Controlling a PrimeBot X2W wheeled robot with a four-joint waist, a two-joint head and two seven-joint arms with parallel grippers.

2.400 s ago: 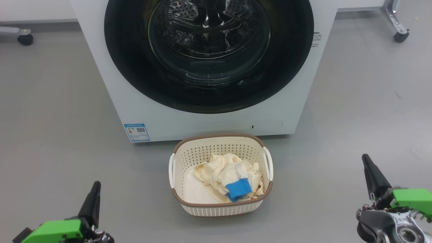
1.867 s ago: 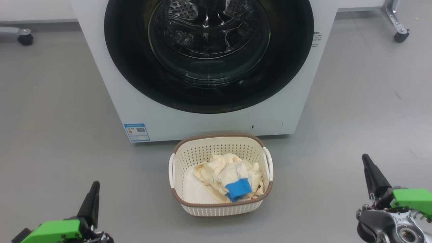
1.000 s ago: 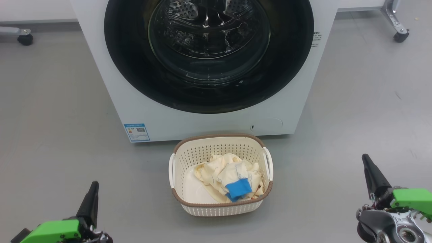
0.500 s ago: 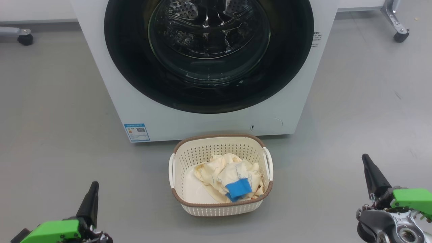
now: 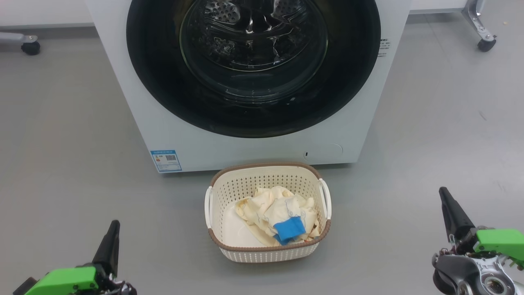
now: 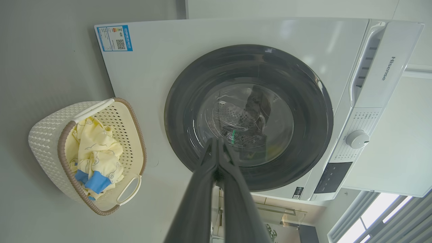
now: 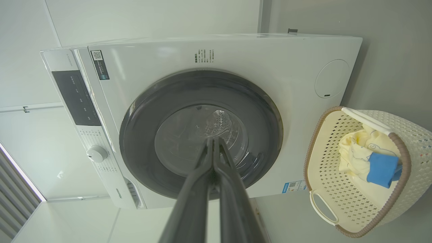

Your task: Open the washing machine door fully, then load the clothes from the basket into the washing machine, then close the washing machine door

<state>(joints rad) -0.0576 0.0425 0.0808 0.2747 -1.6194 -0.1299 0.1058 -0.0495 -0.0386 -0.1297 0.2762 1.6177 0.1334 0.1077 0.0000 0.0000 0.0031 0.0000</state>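
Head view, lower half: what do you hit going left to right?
left gripper → basket → right gripper. The clothes lie inside the basket, so they are not ordered separately.

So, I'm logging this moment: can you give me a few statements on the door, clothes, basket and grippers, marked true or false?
1. The door is shut. True.
2. The clothes lie in the basket. True.
3. The left gripper and right gripper are shut and empty. True.
4. The basket stands beside the machine. False: it stands on the floor in front of it.
5. A gripper touches the door. False: both are well short of it.
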